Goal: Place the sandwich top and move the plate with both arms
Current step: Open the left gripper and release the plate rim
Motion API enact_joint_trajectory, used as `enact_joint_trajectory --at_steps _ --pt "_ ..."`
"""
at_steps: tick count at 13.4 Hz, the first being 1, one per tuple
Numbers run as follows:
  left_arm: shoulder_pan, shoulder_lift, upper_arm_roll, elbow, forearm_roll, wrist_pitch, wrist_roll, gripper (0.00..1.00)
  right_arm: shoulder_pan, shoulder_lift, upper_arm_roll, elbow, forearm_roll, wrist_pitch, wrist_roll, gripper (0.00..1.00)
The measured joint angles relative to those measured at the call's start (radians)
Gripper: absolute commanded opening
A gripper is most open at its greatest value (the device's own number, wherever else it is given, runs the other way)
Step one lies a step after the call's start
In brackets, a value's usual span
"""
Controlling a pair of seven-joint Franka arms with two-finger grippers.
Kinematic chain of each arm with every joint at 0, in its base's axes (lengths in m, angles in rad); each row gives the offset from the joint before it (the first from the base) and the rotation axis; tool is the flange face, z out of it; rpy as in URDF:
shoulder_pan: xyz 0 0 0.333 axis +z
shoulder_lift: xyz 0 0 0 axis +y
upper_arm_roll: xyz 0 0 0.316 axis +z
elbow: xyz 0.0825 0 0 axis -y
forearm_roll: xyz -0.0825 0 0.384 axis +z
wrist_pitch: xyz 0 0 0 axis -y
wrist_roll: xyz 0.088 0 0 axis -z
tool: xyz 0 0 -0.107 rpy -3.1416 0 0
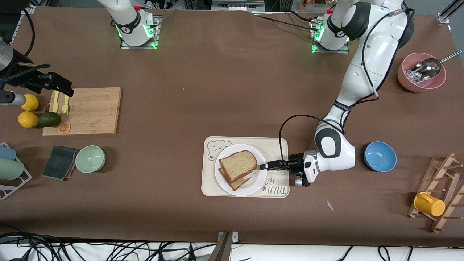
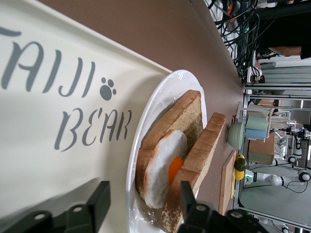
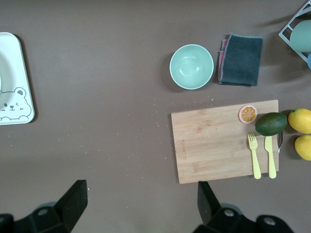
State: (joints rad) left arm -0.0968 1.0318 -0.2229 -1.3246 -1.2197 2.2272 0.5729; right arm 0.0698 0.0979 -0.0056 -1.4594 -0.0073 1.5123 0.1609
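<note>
sandwich top (image 1: pixel 238 165): light-brown wholegrain slice with a darker crust, lying tilted on a lower slice with a fried egg (image 2: pixel 163 167) showing between them.
plate (image 1: pixel 222 180): small, round and white, holding the sandwich; sitting on the tray.
tray (image 1: pixel 279 145): cream rectangle with a bear print, lying under the plate near the table's middle.
left gripper (image 1: pixel 263 166): reaching low over the tray at the plate's rim, fingers (image 2: pixel 99 198) standing spread, one on each side of the top slice's edge, pinching nothing.
blue bowl (image 1: pixel 380 156): sitting beside the left arm, showing nothing inside.
green bowl (image 1: pixel 90 158): sitting toward the right arm's end, beside a dark cloth (image 1: pixel 59 162), showing nothing inside.
right gripper (image 3: pixel 141 199): waiting above the cutting board (image 1: pixel 88 110), fingers spread wide.
pink bowl (image 1: pixel 404 78): holding a metal scoop (image 1: pixel 427 69).
</note>
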Motion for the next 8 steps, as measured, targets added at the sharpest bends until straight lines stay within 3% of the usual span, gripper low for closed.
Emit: enact_joint_trajectory --at_steps 3,8 --pt "0.013 -0.026 0.001 0.01 0.086 -0.026 -0.007 1.0 0.0 0.0 0.0 0.0 0.0 0.0 0.0 1.0" --pt "0.045 -0.122 0.002 0.022 0.407 -0.101 -0.179 1.0 0.0 0.001 0.0 -0.008 0.0 0.0 0.0 1.0"
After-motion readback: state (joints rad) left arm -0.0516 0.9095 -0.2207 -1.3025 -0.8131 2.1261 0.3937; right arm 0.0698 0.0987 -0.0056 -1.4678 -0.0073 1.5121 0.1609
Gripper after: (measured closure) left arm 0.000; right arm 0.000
